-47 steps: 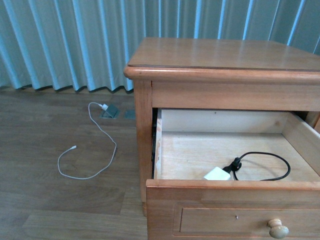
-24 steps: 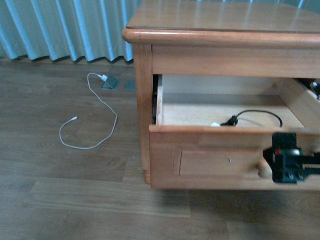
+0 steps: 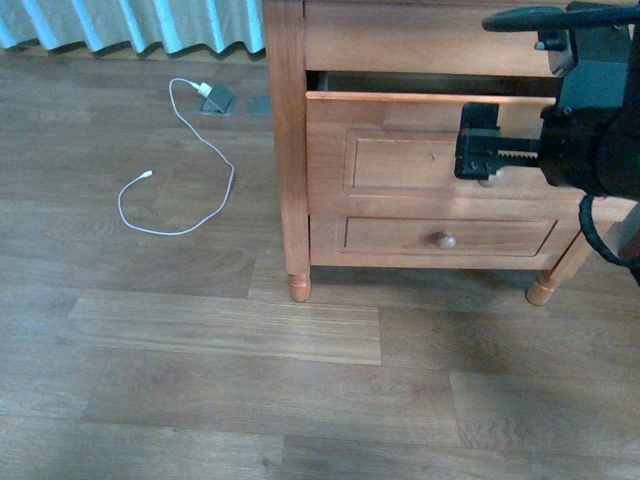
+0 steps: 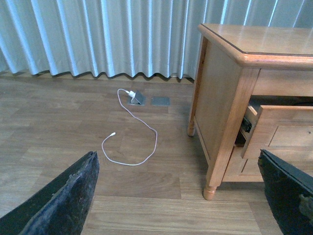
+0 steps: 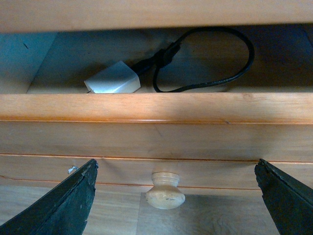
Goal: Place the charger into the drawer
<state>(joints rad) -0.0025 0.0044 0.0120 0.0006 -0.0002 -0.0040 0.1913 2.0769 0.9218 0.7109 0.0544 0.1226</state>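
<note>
Charger [image 5: 113, 81] lies inside drawer [image 5: 156, 134], upper left of right wrist frame; light rigid block, floppy cable, best pinched at block; right tool [image 5: 165, 196] gapes empty before the knob [image 5: 165, 190].

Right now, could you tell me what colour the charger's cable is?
Black; the charger block itself is white. Best seen in the right wrist view.

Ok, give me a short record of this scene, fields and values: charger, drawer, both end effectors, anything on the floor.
charger: white block with black looped cable, lying inside the drawer
drawer: upper drawer partly open, a narrow gap showing
drawer knob: round, wooden, ungrasped
right end effector: open, fingers either side of the knob
left end effector: open, empty, away from the nightstand
floor: thin white cable left of the nightstand
</note>
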